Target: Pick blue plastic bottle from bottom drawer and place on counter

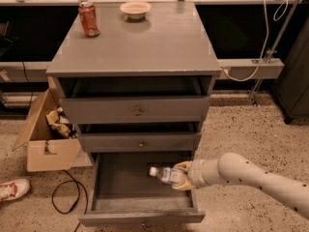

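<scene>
The blue plastic bottle (167, 175) is a small clear bottle with a white cap pointing left. My gripper (181, 176) is shut on its right end and holds it tilted above the inside of the bottom drawer (140, 216), which is pulled out. My white arm reaches in from the lower right. The counter (154, 42) is the grey top of the cabinet, well above the bottle.
A red-orange soda can (89, 19) and a small bowl (135, 9) stand at the back of the counter. Two knobbed drawers sit above the open one. A cardboard box (46, 134), a black cable (65, 197) and a shoe (12, 189) lie on the floor at left.
</scene>
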### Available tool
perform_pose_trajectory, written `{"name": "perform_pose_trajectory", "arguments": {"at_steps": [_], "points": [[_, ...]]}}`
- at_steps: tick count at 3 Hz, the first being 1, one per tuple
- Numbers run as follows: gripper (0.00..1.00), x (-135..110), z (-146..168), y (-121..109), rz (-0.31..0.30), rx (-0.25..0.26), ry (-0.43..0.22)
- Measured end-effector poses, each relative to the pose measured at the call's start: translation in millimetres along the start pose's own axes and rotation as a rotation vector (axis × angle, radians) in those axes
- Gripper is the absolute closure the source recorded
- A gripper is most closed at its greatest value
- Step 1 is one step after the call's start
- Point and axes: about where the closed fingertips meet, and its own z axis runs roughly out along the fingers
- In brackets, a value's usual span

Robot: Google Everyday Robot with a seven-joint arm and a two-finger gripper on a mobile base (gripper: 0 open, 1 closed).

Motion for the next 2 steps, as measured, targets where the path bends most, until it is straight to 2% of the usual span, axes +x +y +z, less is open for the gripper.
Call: {"name": "perform_pose_trajectory", "arguments": {"at_steps": [1, 2], "points": [[1.0, -33.0, -32.7, -2.8, -0.075, 0.03, 0.035], [1.0, -33.0, -32.8, -2.8, -0.075, 0.03, 0.035]]}}
